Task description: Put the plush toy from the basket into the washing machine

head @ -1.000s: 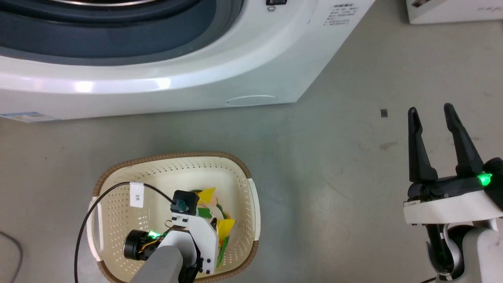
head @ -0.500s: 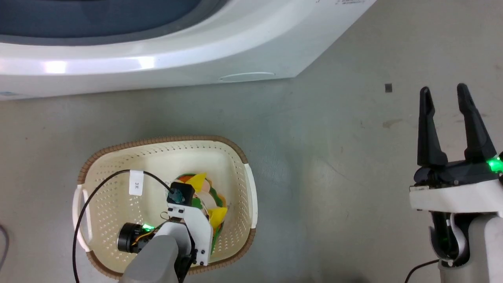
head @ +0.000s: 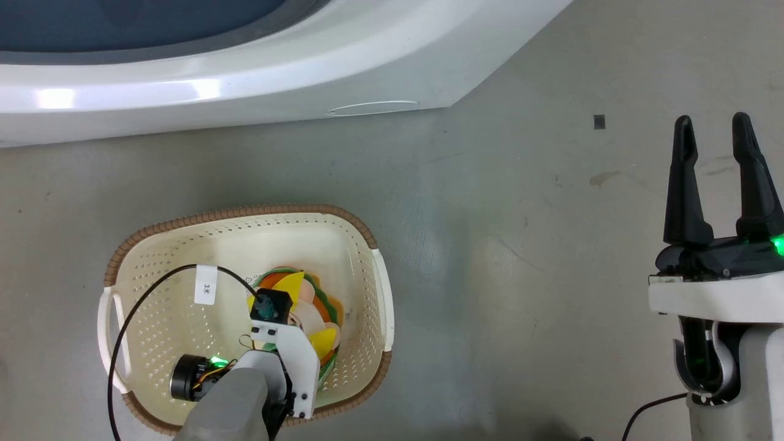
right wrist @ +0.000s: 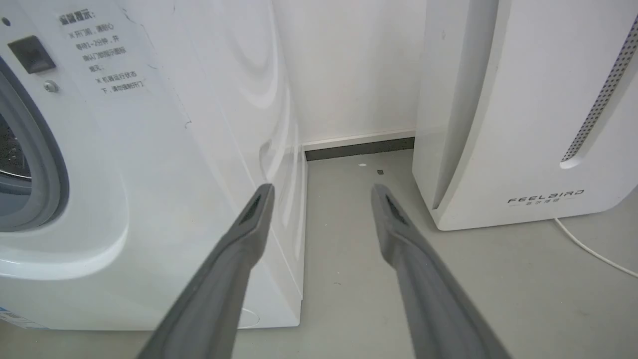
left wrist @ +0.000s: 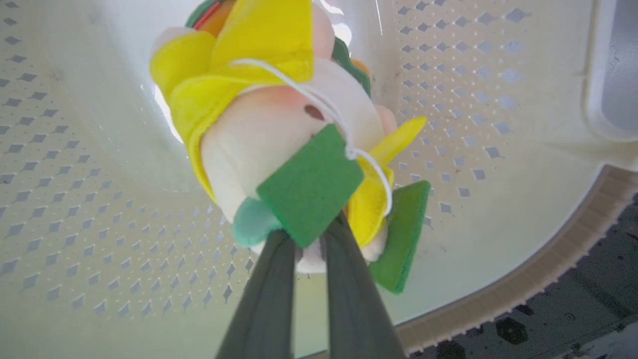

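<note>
The plush toy, yellow, pink-beige and green with a green paper tag on a white string, lies inside the cream basket. My left gripper is shut on the toy's lower end. From the head view, the toy shows beside my left wrist, over the middle of the basket. The washing machine stands beyond the basket, its grey door seal at the top edge. My right gripper hangs open and holds nothing, over the floor at the right. The right gripper points at the gap beside the washing machine.
A white slanted appliance marked FEELBIRD stands right of the washer, with a white cable on the floor beside it. Bare grey floor lies between the basket and my right arm. A black cable loops over the basket.
The head camera has moved, so washer and basket sit higher and further left in the picture. More of the toy shows beside my left wrist. My left gripper has closed on the toy; my right gripper is still open.
</note>
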